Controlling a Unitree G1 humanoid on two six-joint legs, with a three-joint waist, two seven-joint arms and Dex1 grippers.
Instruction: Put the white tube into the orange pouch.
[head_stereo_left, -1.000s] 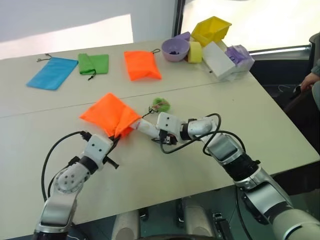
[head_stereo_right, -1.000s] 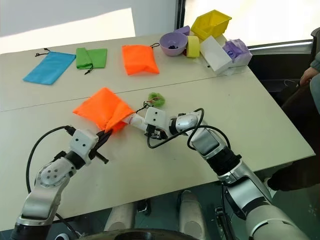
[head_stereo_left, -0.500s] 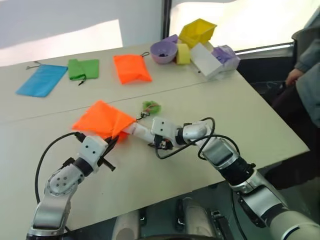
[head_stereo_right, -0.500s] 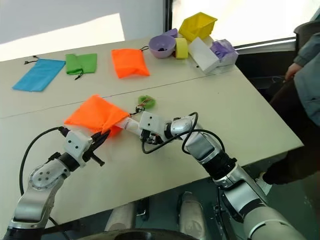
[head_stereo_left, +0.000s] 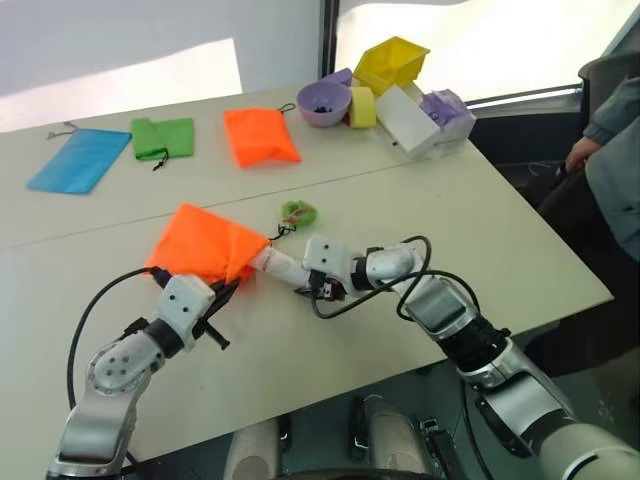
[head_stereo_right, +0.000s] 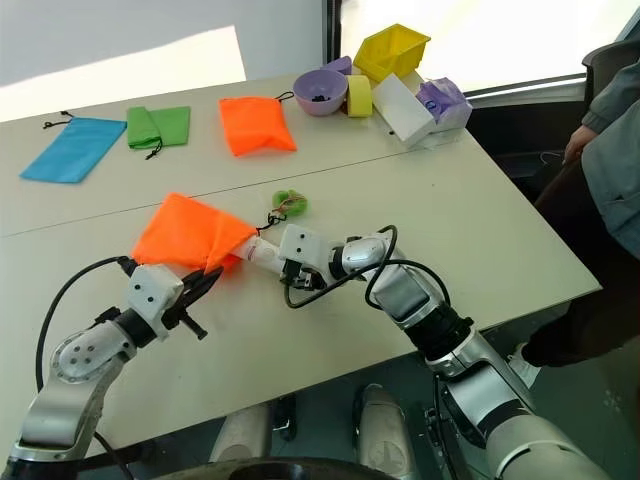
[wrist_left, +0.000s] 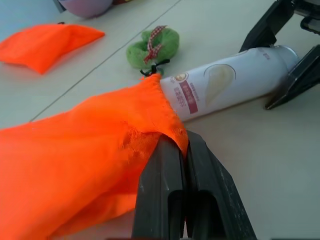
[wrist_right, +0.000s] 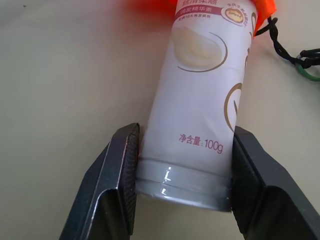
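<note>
The orange pouch (head_stereo_left: 200, 245) lies on the table, its dark cord running to a green fuzzy ball (head_stereo_left: 297, 211). My left gripper (wrist_left: 181, 142) is shut on the rim of the pouch's mouth, pinching the fabric. The white tube (wrist_right: 200, 100) lies almost flat on the table. Its far end is just inside the pouch mouth and its cap end sits between the fingers of my right gripper (wrist_right: 185, 140), which is shut on it. From the head, the right gripper (head_stereo_left: 302, 272) is immediately right of the pouch opening and the left gripper (head_stereo_left: 222, 293) is just in front of it.
At the back of the table lie a smaller orange pouch (head_stereo_left: 258, 135), a green pouch (head_stereo_left: 163, 137) and a blue pouch (head_stereo_left: 80, 158). A purple bowl (head_stereo_left: 325, 102), yellow bin (head_stereo_left: 392, 62) and white box (head_stereo_left: 410, 118) are at the back right. A person (head_stereo_left: 610, 150) sits beyond the right edge.
The whole picture has shifted, so the camera moved. Both grippers, the tube and the pouch keep the same arrangement.
</note>
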